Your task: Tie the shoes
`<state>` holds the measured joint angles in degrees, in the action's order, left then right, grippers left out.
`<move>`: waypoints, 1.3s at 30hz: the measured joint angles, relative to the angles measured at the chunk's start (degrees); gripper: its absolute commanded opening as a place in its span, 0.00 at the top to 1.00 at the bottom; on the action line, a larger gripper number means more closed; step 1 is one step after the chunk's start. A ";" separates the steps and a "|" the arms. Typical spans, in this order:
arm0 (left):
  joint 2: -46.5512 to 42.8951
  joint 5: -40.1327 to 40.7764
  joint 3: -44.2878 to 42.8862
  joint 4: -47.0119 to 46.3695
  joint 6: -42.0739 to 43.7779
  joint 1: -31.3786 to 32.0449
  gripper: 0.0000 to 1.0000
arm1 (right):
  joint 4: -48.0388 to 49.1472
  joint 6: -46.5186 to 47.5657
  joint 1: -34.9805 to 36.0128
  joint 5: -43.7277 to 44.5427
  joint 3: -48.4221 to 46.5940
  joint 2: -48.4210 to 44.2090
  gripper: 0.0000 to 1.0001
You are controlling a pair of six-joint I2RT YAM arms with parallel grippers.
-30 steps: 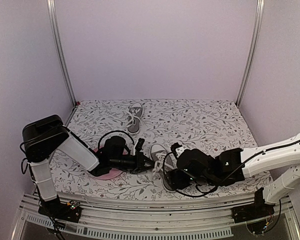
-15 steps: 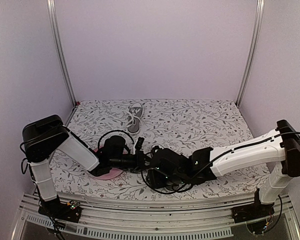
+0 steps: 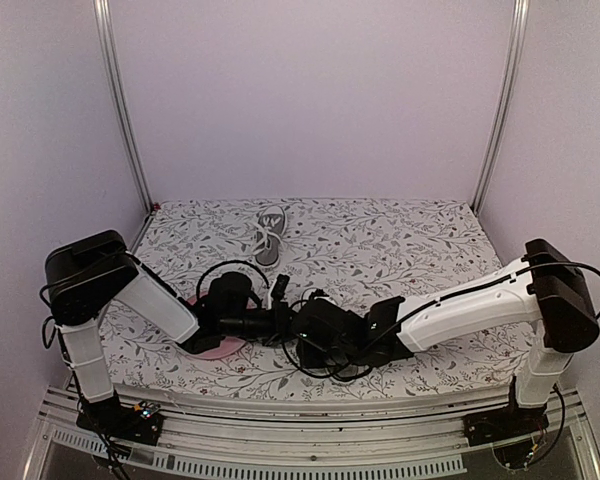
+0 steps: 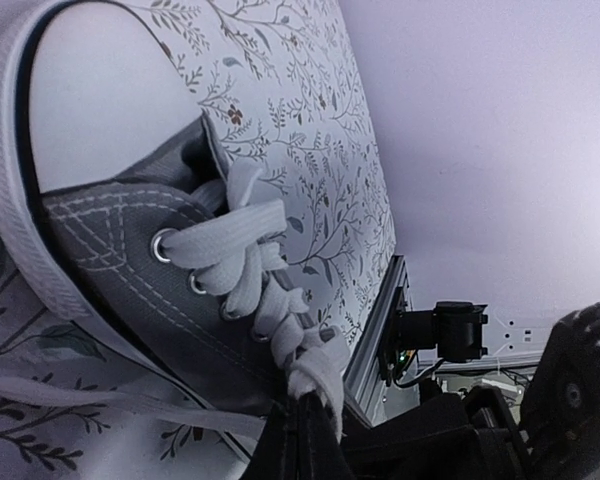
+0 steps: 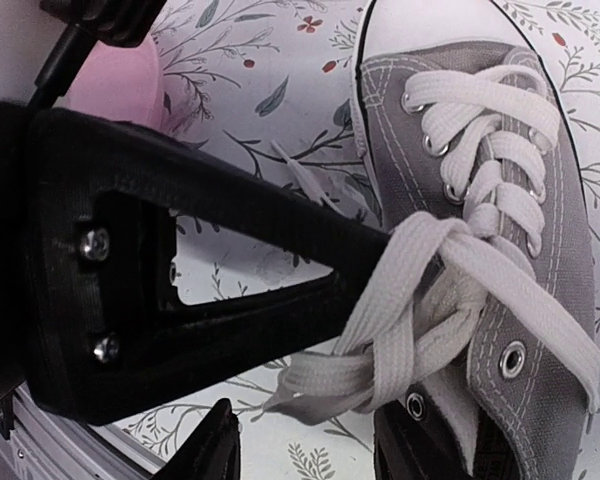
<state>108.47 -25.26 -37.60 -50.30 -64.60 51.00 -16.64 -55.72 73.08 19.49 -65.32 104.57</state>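
The near grey shoe [image 4: 130, 250] with a white toe cap lies on the patterned table; it also shows in the right wrist view [image 5: 525, 230]. In the top view my right arm hides it. My left gripper [image 4: 302, 440] is shut on a white lace [image 4: 315, 375] at the shoe's top eyelets. In the right wrist view its black finger [image 5: 230, 270] carries a lace loop [image 5: 410, 330] wrapped round its tip. My right gripper [image 5: 310, 450] is open, its fingers on either side of that loop's lower end. The second shoe [image 3: 269, 233] lies at the back of the table.
A round pink plate [image 3: 212, 347] sits under my left arm; it also shows in the right wrist view [image 5: 120, 70]. The table's metal front rail [image 4: 380, 330] runs close in front of the near shoe. Both grippers [image 3: 295, 328] meet at front centre.
My right arm has swung left across the table, and its gripper now sits over the near shoe, covering it in the top view. The left arm has stayed in place.
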 measured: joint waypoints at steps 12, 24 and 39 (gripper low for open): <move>0.24 0.22 -0.24 -0.02 -0.20 0.09 1.00 | 4.52 -0.66 -1.27 1.40 -0.17 2.62 0.64; 0.24 0.44 -0.28 -0.09 -0.22 0.11 1.00 | 9.14 0.31 -2.05 1.66 1.42 3.69 0.97; 0.22 -0.94 -0.61 -1.75 -0.20 0.26 1.00 | 11.13 6.19 -2.99 -1.38 7.34 -4.76 0.98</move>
<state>108.68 -26.20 -38.22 -52.05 -64.79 51.27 -5.52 -49.54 70.08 18.11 -57.98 99.81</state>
